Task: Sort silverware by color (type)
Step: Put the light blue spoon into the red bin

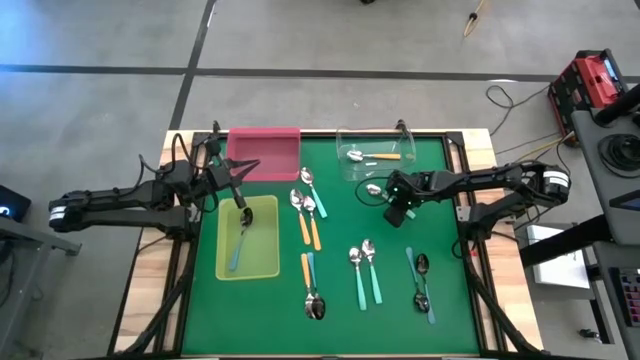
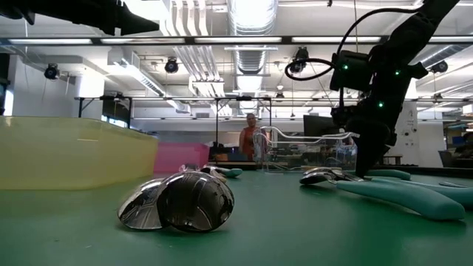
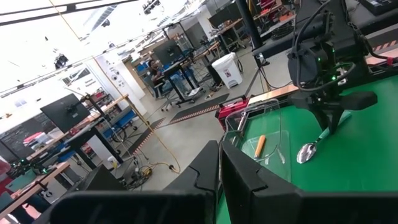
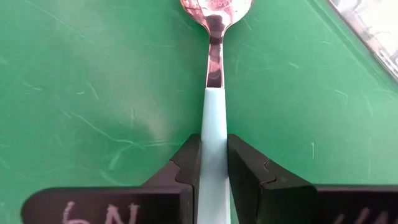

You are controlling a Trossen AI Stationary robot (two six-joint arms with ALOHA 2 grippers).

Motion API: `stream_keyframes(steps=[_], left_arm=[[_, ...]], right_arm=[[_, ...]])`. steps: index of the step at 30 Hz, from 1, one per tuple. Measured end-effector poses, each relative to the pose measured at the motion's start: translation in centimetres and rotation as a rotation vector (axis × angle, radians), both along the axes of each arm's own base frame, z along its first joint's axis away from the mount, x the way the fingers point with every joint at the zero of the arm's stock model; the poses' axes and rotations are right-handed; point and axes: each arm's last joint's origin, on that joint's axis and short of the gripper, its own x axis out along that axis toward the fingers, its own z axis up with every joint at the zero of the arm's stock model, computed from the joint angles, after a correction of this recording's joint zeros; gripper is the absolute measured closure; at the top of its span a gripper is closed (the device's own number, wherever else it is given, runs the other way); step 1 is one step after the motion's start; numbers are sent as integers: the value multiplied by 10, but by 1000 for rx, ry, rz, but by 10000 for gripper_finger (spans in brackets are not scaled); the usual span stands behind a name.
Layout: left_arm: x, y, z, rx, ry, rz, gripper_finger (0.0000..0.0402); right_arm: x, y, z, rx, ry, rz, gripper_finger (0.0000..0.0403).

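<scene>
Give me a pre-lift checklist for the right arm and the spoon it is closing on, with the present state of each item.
1. Right gripper centred on the light blue spoon: ok; its handle runs straight between the two fingers.
2. Fingers against the handle: ok; both sit tight on its sides in the right wrist view.
3. Spoon free of neighbours: ok; it lies alone on the green mat, just below the clear tray.
4. Left gripper out of the way: ok; shut and empty, over the yellow-green tray on the far side.
5. Grip firm enough to lift: cannot tell; the spoon's bowl is on the mat.
6. Which tray takes light blue: not settled; the yellow-green tray holds one.
</scene>
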Motion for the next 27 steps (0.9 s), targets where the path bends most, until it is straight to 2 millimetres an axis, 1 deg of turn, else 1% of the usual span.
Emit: stream_keyframes(steps=[9, 14, 21, 27], left_arm=[[0, 0, 0, -1, -1, -5, 401], [0, -1, 0, -9, -6, -21, 401], [0, -1, 1, -21, -27, -27, 401], [2, -4, 2, -28, -34, -139, 401]], right_arm=[[-7, 3, 38, -18, -206, -30, 359], [-8, 5, 51, -14, -301, -16, 359], [-2, 7, 58, 68, -412, 16, 359], [8, 7, 60, 104, -510, 62, 359]])
